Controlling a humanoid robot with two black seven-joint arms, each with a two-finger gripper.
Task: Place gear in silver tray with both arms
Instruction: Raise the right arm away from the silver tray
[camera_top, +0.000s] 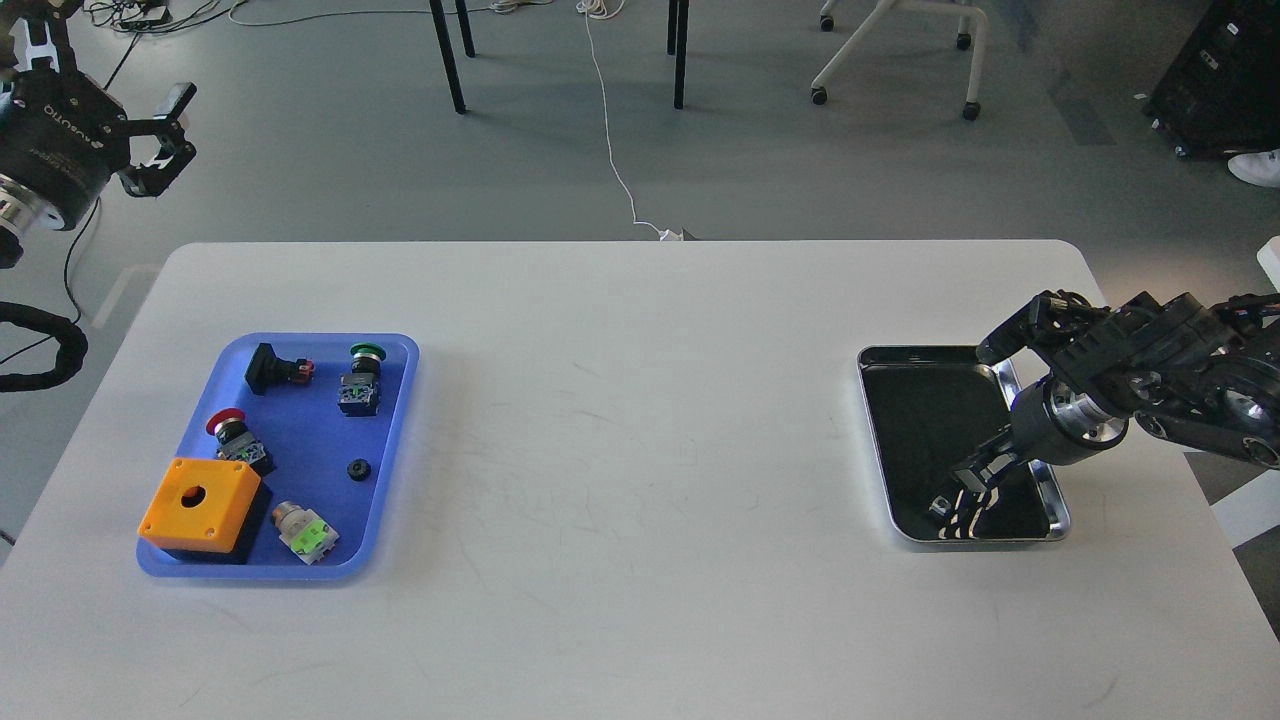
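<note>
Landmark: the shallow rectangular silver tray (1056, 497) of shiny metal, with raised polished rim and dark reflective bottom, lying at the right of the white table (640, 450).

Silver tray contents: a small metallic part and the right gripper (950, 505), reaching down over the near part of the dark bottom. Its fingers merge with their reflection, so whether they are spread or closed cannot be told, nor whether they hold anything.

Far to the left of the silver tray: a larger blue plastic tray (395, 440). Contents:
- an orange square box (200, 505) with a round hole, on a black base
- a red-capped push button (232, 432)
- a green-capped push button (362, 378)
- a black switch unit (278, 369)
- a silver-and-green switch block (305, 530)
- a small black toothed ring, seemingly the gear (358, 468), lying apart from the rest.

Beyond that tray, off the table: the left gripper (165, 135), fingers spread, holding nothing.
</note>
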